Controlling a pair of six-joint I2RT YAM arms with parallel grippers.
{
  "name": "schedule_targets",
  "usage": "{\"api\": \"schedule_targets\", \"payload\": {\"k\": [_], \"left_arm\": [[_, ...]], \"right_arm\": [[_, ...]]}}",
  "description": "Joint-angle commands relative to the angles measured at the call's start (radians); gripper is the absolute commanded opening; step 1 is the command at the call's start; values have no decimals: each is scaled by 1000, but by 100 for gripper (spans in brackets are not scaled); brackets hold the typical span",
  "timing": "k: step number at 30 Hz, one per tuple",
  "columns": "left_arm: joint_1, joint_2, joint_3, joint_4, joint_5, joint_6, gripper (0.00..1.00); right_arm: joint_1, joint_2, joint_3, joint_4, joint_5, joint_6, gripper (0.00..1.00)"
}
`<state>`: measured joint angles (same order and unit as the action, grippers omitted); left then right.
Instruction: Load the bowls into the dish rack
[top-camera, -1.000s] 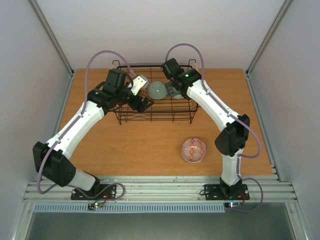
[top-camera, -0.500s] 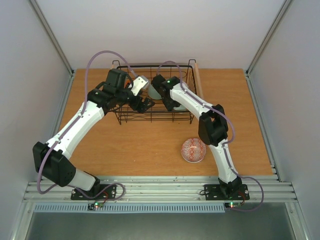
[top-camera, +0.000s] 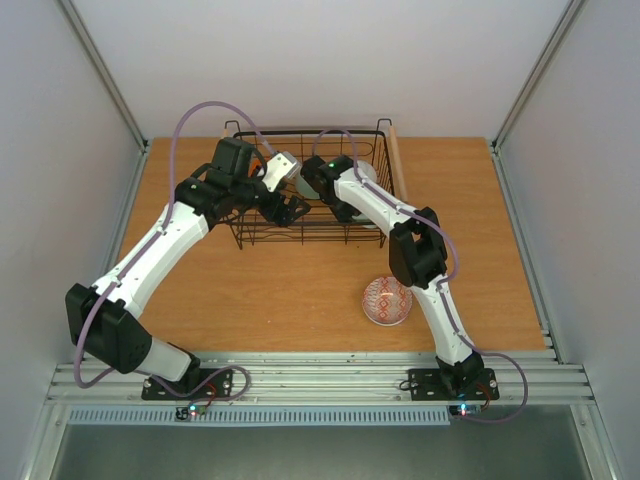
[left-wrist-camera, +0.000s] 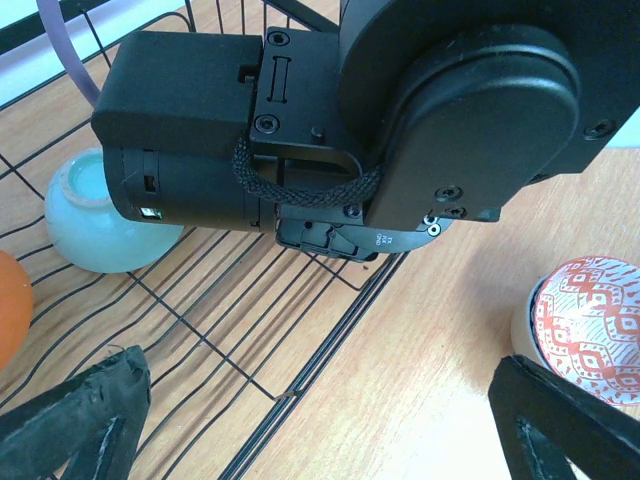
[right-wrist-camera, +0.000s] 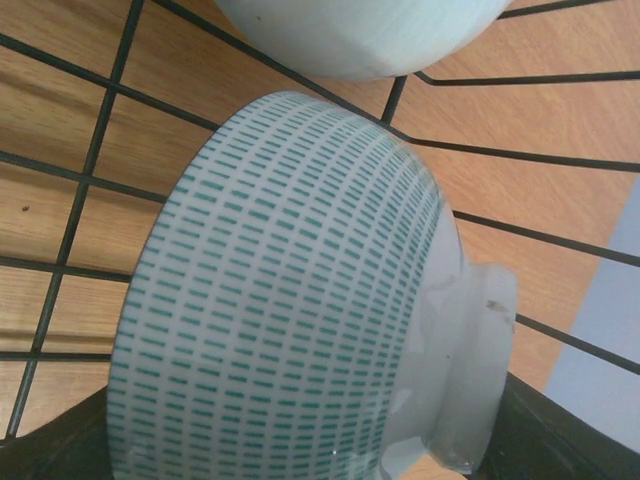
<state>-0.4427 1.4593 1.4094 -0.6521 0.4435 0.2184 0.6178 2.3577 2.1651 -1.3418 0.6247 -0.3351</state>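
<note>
The black wire dish rack (top-camera: 262, 233) stands at the back middle of the table. My right gripper (top-camera: 345, 208) reaches down inside it, open around a white bowl with teal dashes (right-wrist-camera: 290, 300) that lies on its side between the fingers (right-wrist-camera: 560, 435) over the rack wires. A pale bowl (right-wrist-camera: 360, 30) sits just beyond it. My left gripper (top-camera: 290, 208) hangs open and empty over the rack's front edge (left-wrist-camera: 300, 385). The left wrist view shows a pale mint bowl (left-wrist-camera: 100, 215) and an orange bowl (left-wrist-camera: 10, 310) in the rack. A red-and-white patterned bowl (top-camera: 387, 300) sits on the table.
The right arm's black wrist (left-wrist-camera: 350, 120) is close in front of my left gripper. A wooden handle (top-camera: 396, 160) runs along the rack's right side. Grey walls enclose the table on three sides, and the red bowl lies close to the right arm's forearm (top-camera: 415, 255).
The right arm has moved down into the rack, covering the pale bowl that showed there. The left arm has hardly moved.
</note>
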Motion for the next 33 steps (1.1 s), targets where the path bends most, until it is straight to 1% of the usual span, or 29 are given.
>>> {"api": "schedule_targets", "payload": {"k": [1, 3, 4, 10, 17, 20, 23, 26, 30, 33], "left_arm": [[-1, -2, -3, 39, 17, 9, 92], [-1, -1, -4, 39, 17, 9, 92], [-1, -1, -4, 39, 17, 9, 93], [-1, 1, -4, 39, 17, 10, 93], [-1, 2, -4, 39, 14, 12, 93], [-1, -1, -3, 38, 11, 14, 93], [-1, -7, -2, 37, 4, 13, 93], [-1, -6, -2, 37, 3, 12, 93], [-1, 4, -1, 35, 17, 13, 93], [-1, 14, 1, 31, 28, 12, 93]], "right_arm": [[8, 12, 33, -14, 21, 1, 84], [9, 8, 31, -4, 5, -2, 95], [9, 4, 28, 2, -1, -3, 98], [19, -41, 13, 51, -58, -19, 98], [36, -209, -51, 191, -260, -51, 99], [36, -293, -90, 243, -286, -44, 98], [36, -427, -179, 318, -241, -31, 99], [36, -616, -305, 395, -214, -14, 99], [35, -835, -486, 419, -268, 13, 96], [36, -958, -614, 399, -312, 47, 92]]}}
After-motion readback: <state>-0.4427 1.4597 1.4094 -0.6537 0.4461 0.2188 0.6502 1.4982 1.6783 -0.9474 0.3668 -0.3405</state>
